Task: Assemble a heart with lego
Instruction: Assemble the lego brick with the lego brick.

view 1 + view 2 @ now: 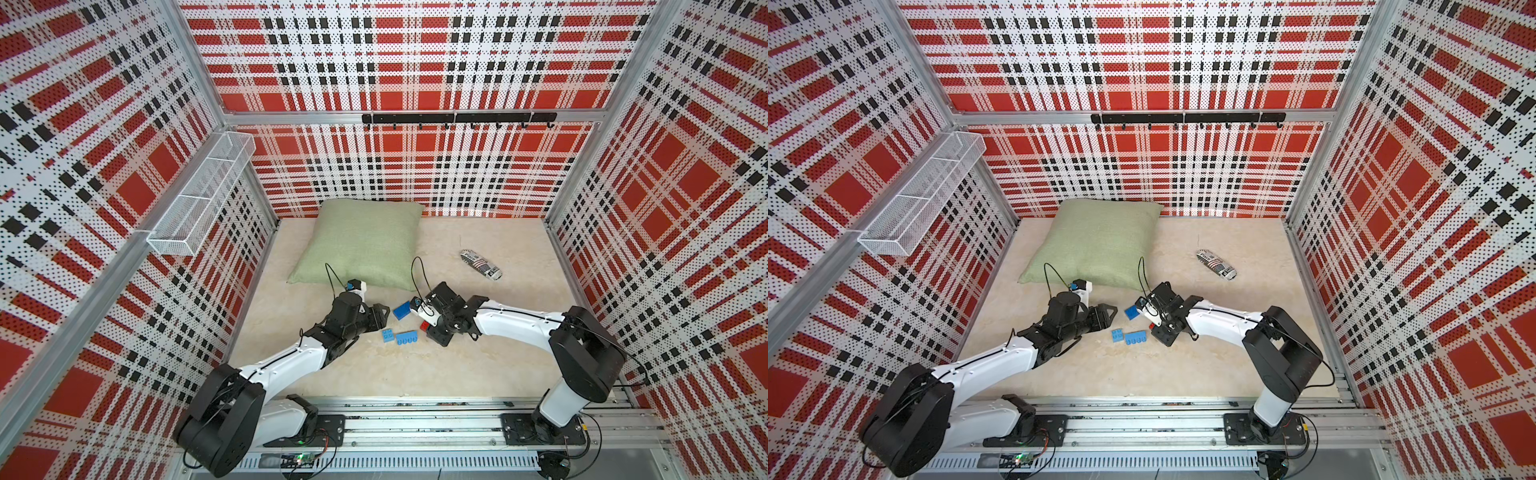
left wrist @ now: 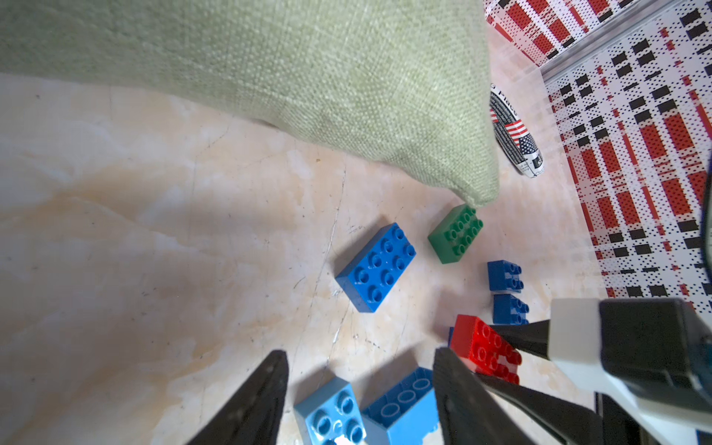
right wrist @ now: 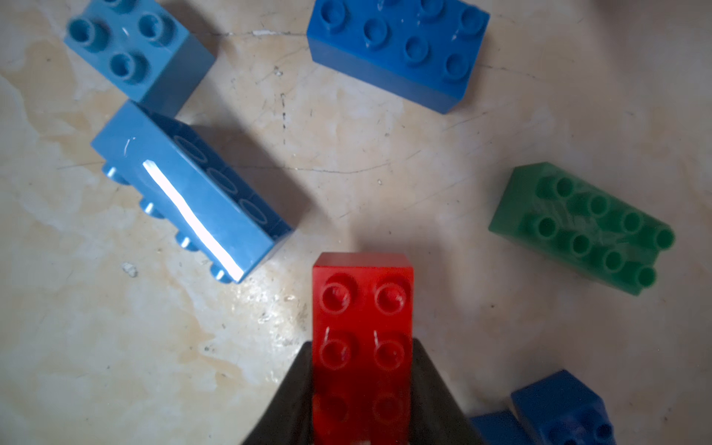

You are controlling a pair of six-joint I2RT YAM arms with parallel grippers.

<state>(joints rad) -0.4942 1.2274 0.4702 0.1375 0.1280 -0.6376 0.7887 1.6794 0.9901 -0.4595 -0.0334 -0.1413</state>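
My right gripper is shut on a red lego brick, held just above the table; in a top view the same brick peeks out under the wrist. My left gripper stands open with nothing between its fingers, over a light blue square brick and a light blue long brick lying on its side. A dark blue long brick, a green brick and two small dark blue bricks lie apart on the table. All the bricks are separate; the heart is not in view.
A green pillow lies behind the bricks, its corner almost touching the green brick. A flag-printed wrapped item rests at the back right. A wire basket hangs on the left wall and a hook rail on the back wall.
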